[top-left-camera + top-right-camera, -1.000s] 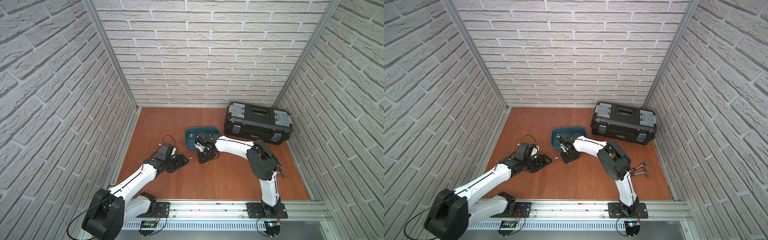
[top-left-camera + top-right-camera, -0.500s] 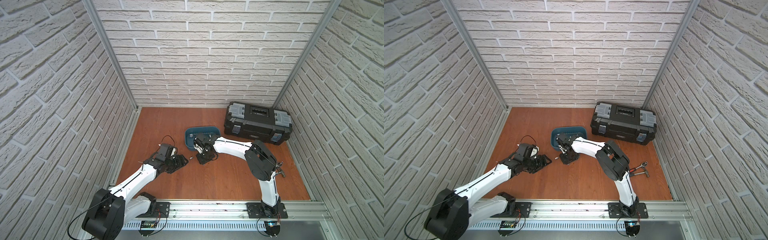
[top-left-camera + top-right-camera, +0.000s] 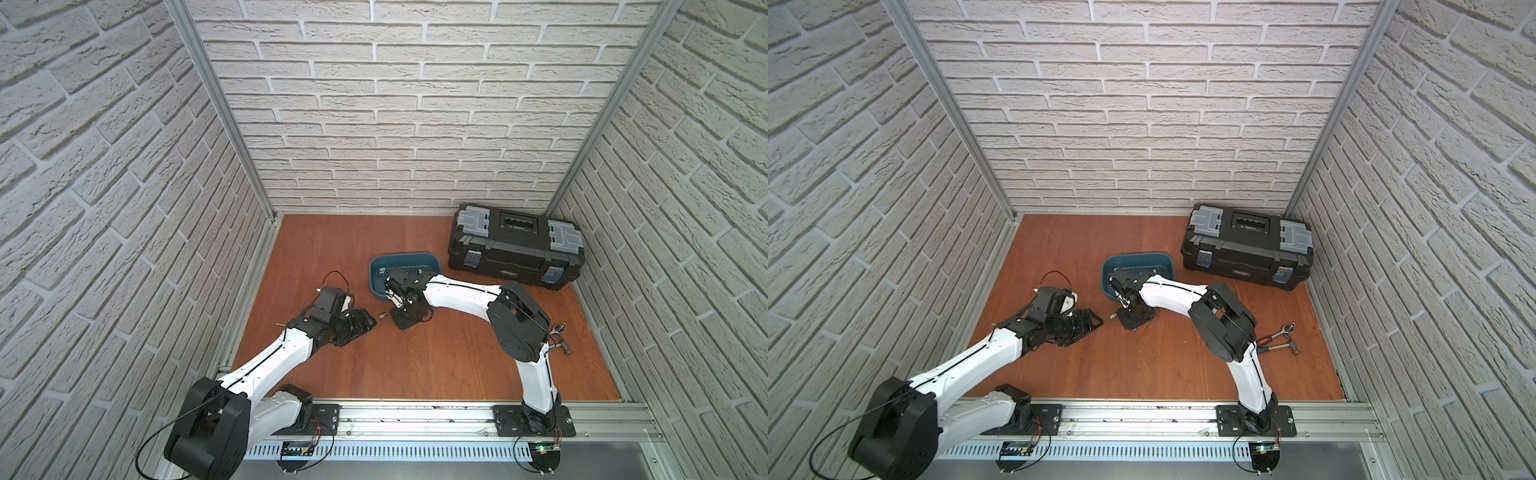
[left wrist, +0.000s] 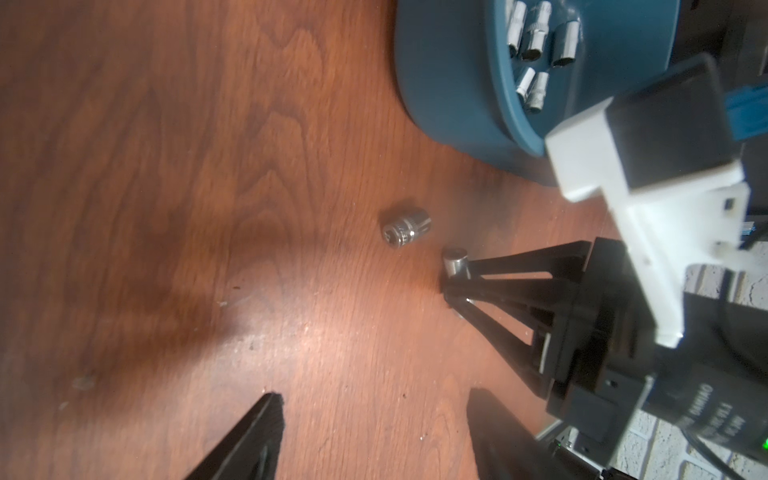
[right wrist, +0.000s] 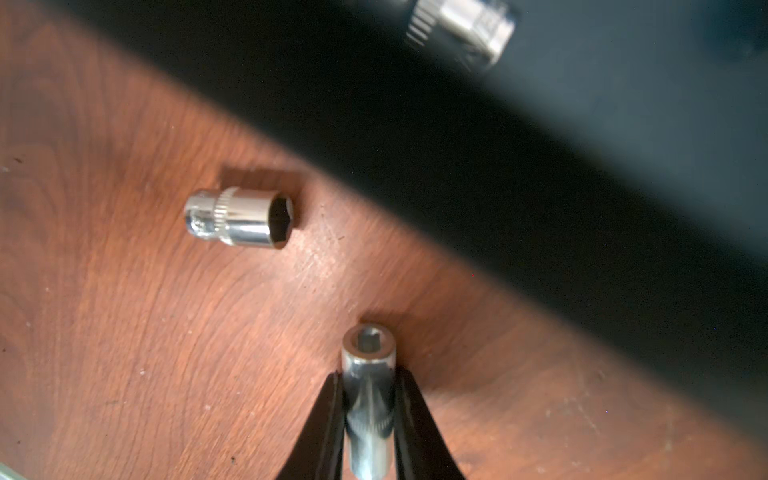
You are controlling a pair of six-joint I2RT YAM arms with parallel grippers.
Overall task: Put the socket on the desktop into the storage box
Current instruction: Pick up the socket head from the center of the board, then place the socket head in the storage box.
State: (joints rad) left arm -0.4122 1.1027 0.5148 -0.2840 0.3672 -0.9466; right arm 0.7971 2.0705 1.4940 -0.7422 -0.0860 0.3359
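right now our right end effector [image 5: 369, 380] is pinched narrow on a slim chrome socket [image 5: 370, 357]. its fingers [image 5: 328, 415] clamp the socket's sides, so the open end pokes out ahead of the tips. we judge this side grip is chosen because a round, slick barrel would roll away from anything looser. the socket sits low at the table [image 4: 166, 166], and we cannot tell whether it is off the wood.

the storage box [image 4: 449, 91] stands near, just beyond the right end effector, which makes for a short carry over its wall. several sockets [image 4: 536, 41] lie inside it already. a second, stubby socket [image 5: 241, 218] lies on its side on the table just beside the right tips, between the two end effectors. our left end effector [image 4: 374, 399] is spread wide and holds nothing. it is aimed at that stubby socket, likely waiting for room.

as for writing, white print on the right arm's black motor housing [image 4: 702, 403] seems to read "damiao". the stubby socket's band bears marks too blurred to read, and the label on the black toolbox [image 3: 515, 249] is too small.
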